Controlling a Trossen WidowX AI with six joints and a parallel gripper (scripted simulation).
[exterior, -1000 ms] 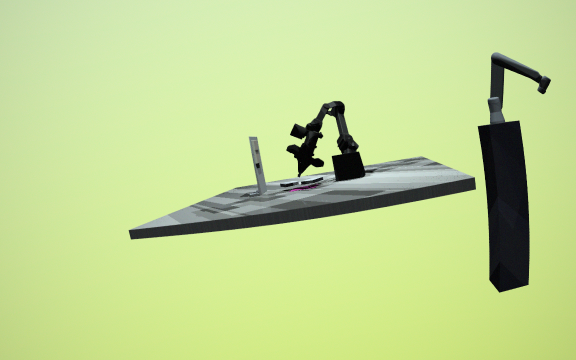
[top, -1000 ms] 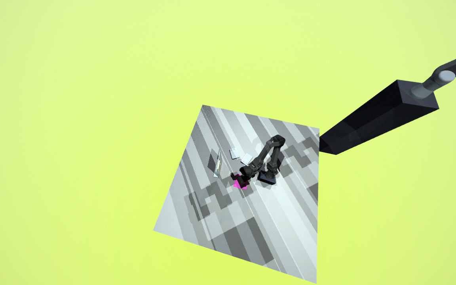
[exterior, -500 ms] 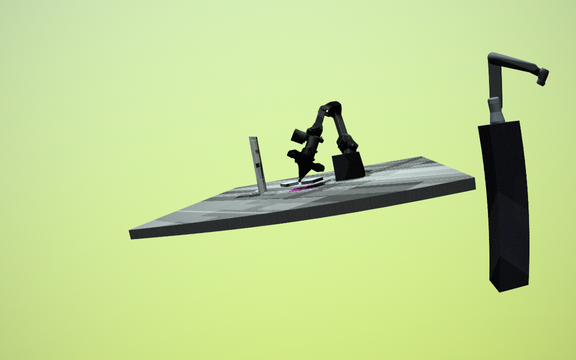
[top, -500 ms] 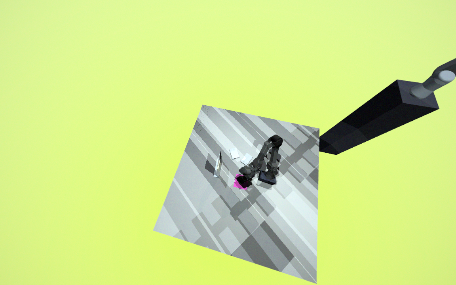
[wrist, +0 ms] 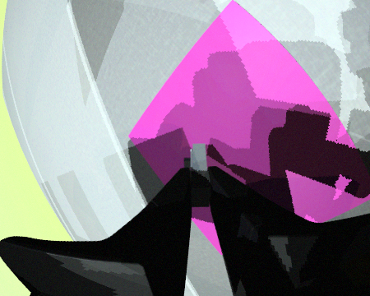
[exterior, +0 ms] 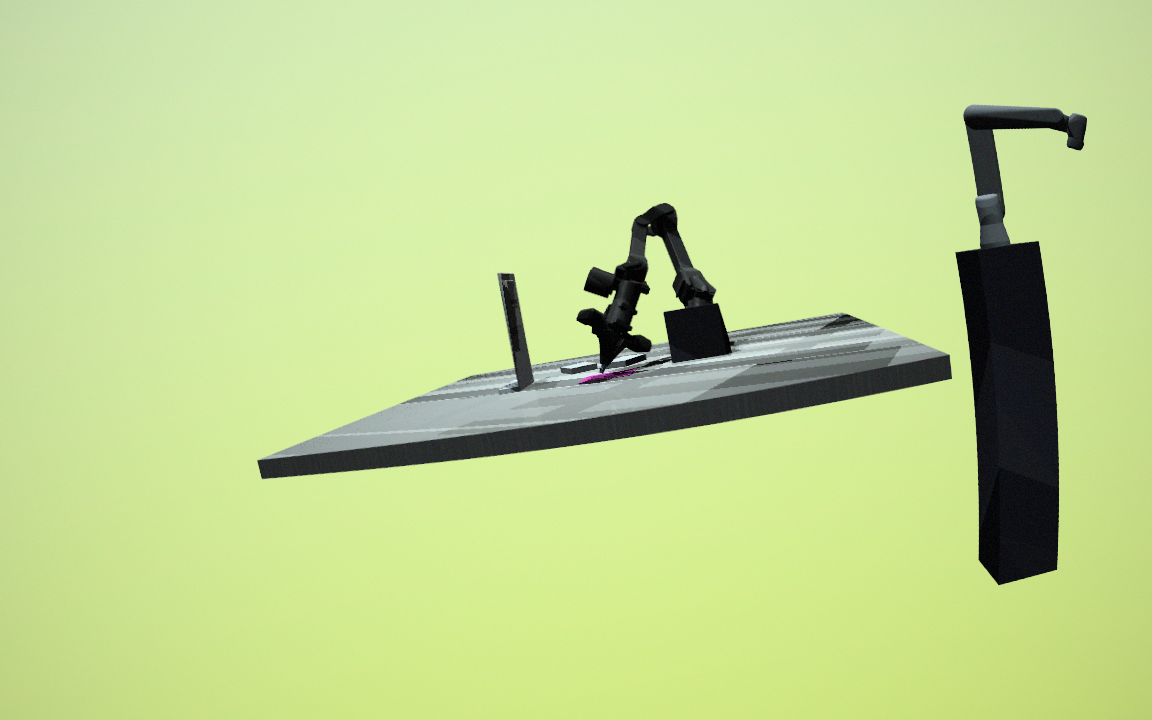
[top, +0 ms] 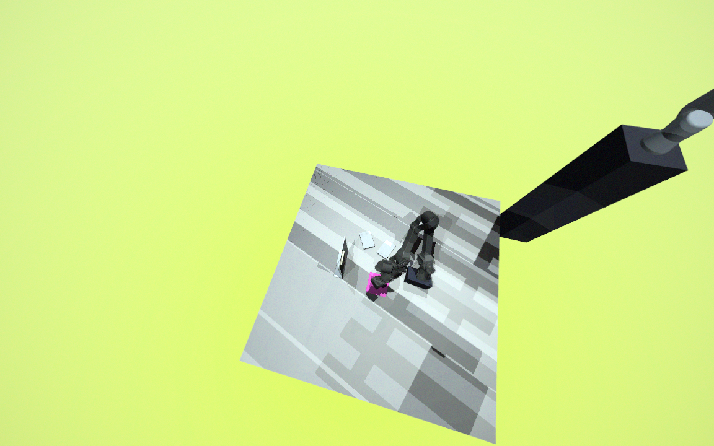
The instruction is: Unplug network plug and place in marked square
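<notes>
My gripper [wrist: 198,176] [exterior: 601,368] is shut on the network plug [wrist: 199,156], a small grey block that sticks out past the fingertips in the wrist view. The gripper points steeply down, low over the magenta marked square [wrist: 267,74] [top: 372,287] [exterior: 595,379]. Whether the plug touches the table cannot be told; the fingertips are very near the surface in the exterior view. The upright panel [top: 341,257] [exterior: 516,331] stands to the left of the arm, apart from the gripper. Its sockets are too small to make out now.
Two pale flat blocks, one [top: 367,240] [exterior: 577,368] nearer the panel and one [top: 386,248] beside the arm, lie on the table [top: 304,321] [exterior: 383,438]. The arm's dark base [top: 418,277] [exterior: 697,333] stands right of the square. A dark pillar [top: 581,183] [exterior: 1017,402] with another arm stands beyond the table.
</notes>
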